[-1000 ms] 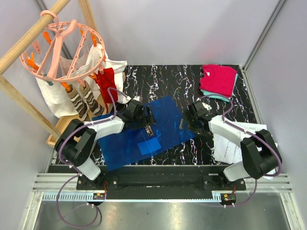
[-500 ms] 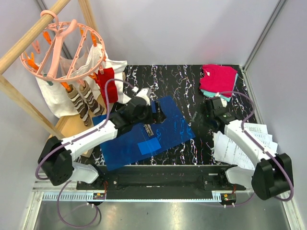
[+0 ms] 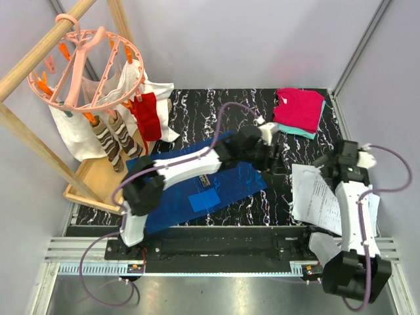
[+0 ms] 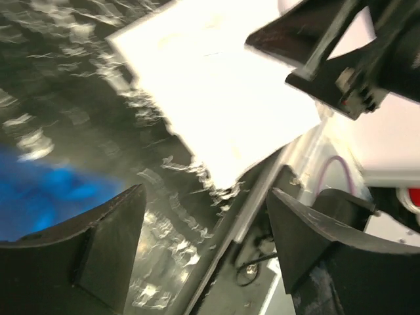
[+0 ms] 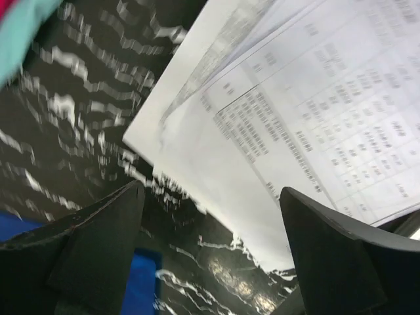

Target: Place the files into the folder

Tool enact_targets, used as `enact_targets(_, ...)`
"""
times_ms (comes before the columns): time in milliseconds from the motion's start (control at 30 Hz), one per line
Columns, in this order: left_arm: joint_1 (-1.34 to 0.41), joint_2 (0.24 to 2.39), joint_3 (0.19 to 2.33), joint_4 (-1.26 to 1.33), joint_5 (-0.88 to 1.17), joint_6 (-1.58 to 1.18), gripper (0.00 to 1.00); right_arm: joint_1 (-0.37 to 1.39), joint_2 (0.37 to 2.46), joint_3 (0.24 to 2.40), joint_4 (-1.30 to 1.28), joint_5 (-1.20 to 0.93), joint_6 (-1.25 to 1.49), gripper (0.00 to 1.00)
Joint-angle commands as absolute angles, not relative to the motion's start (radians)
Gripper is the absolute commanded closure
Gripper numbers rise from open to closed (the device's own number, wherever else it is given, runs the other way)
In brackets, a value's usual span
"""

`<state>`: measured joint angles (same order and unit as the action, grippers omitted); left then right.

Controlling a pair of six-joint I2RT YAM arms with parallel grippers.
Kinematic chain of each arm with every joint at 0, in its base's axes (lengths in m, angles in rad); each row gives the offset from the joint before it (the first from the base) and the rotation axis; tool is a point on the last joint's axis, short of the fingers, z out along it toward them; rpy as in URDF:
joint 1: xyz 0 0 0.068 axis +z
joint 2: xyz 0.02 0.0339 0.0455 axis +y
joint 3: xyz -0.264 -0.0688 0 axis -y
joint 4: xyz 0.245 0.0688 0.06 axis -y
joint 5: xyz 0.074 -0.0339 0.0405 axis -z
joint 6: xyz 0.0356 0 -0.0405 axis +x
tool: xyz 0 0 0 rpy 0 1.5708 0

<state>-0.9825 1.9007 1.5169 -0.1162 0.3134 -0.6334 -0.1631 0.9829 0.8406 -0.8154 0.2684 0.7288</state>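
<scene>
Black marble tabletop (image 3: 216,108), veined in white and walled by pale grey panels (image 3: 262,39), is pictured from above with both arms drawn toward its right half. The left gripper (image 3: 274,156) is stretched out past the far right corner of the blue folder (image 3: 170,203), which is laid flat left of centre. Its fingers (image 4: 98,249) are spread wide apart, with nothing held between them. In the left wrist view bare marble is framed between those fingers, white sheets are seen beyond the fingertips, and a patch of the folder's blue shows outside the left-hand finger. The right gripper (image 3: 326,169) is poised at the far edge of the files (image 3: 314,197), a loose fan of printed sheets at the table's right edge, kept apart from the folder by a strip of marble. Its fingers (image 5: 85,256) are likewise parted and empty, with the sheets' printed tables spread just beyond the tips. Pink and teal clothes (image 3: 300,108) are folded at the far right corner, and a round pink peg hanger (image 3: 85,65) is hung with laundry at the left
</scene>
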Motion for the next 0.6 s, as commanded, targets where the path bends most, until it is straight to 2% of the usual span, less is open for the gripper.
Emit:
enact_targets(0,-1.022,2.078,1.721,-0.075,0.607,-0.73,0.25,-0.354,0.904,0.799,-0.871,0.357,0.805,0.08)
enact_targets(167,-1.046,2.189,1.776,-0.037,0.634,-0.759,0.25,-0.535,0.903,0.732,-0.848,0.374,0.878,0.07)
enact_targets(333,-1.049,2.276,1.841,-0.005,0.655,-0.821,0.28,-0.597,1.069,0.765,-0.733,0.391,0.706,0.05)
enact_targets(433,-1.054,2.302,1.858,-0.012,0.649,-0.818,0.26,-0.597,1.168,0.776,-0.606,0.238,0.6,0.0)
enact_targets(467,-1.054,2.306,1.871,-0.071,0.626,-0.781,0.25,-0.597,1.192,0.77,-0.574,0.15,0.574,0.0)
enact_targets(567,-1.054,2.335,1.951,-0.171,0.539,-0.688,0.23,-0.595,1.285,0.772,-0.519,0.072,0.512,0.0)
